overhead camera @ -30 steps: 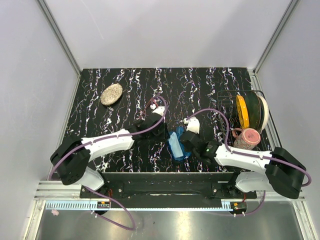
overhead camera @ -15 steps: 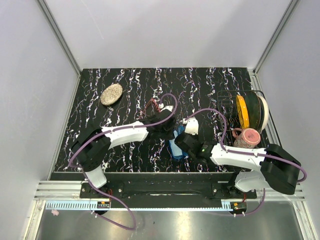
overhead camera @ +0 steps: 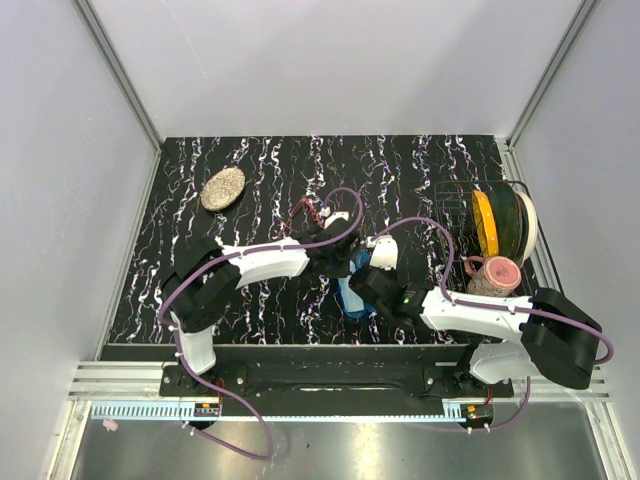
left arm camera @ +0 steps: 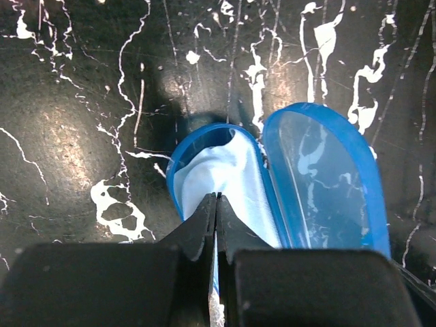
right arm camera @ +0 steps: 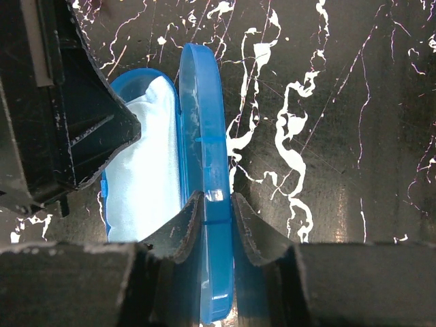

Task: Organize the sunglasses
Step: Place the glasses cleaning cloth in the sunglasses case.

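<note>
Clenched tight, the left claw (left arm camera: 216, 204) has its two black fingers pressed flat together, their tips hanging over the light blue cloth (left arm camera: 228, 177) that fills the open tray of the blue case (left arm camera: 178, 163); whether they nip the cloth cannot be told. Just to its right, the right claw (right arm camera: 212, 201) grips the case's lid (right arm camera: 204, 122), which stands on edge between its fingers. In the right wrist view the left claw's black body covers the left side of the tray, so between it and the cloth little of the tray is bare. Both arms meet over the case at the near middle of the black marbled table (overhead camera: 420, 170). The sunglasses (overhead camera: 303, 209) lie on the table outside the case, just beyond the left arm's wrist, only a thin red frame showing beside the loop of purple cable (overhead camera: 345, 195). Farther right, a wire rack (overhead camera: 450, 215) holds a yellow disc (overhead camera: 484, 222) and a white one upright, with a pink cup (overhead camera: 497, 272) at its near end. At the far left, well apart, lies a speckled oval object (overhead camera: 222, 188).
</note>
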### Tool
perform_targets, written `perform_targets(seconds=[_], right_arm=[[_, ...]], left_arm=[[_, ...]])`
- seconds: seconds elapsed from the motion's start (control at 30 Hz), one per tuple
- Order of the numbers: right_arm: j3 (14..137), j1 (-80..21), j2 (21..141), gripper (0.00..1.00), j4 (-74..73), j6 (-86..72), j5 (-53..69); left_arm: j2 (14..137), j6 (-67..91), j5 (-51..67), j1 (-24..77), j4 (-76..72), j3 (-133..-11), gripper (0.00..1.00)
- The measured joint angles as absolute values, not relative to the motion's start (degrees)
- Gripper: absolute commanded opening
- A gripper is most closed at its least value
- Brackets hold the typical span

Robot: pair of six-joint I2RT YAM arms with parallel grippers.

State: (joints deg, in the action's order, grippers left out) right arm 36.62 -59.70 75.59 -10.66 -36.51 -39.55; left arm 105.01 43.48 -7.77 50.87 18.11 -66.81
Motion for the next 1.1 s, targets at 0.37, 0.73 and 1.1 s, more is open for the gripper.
perform_targets(seconds=[0.37, 0.73, 1.1], right_arm=[[36.62, -59.70, 75.59, 0.00, -10.59, -37.17, -39.38], [36.62, -59.77, 75.59, 0.00, -10.41, -37.58, -39.35], [36.62, -59.88, 75.59, 0.00, -10.61, -38.04, -39.38]], left_arm=[[107.50, 43.42, -12.12, 50.87, 18.41, -67.81, 0.00], [107.53, 44.38, -15.73, 51.35, 19.86, -68.55, 0.15], [106.08, 43.55, -15.16, 51.96, 18.17, -68.49, 0.18]])
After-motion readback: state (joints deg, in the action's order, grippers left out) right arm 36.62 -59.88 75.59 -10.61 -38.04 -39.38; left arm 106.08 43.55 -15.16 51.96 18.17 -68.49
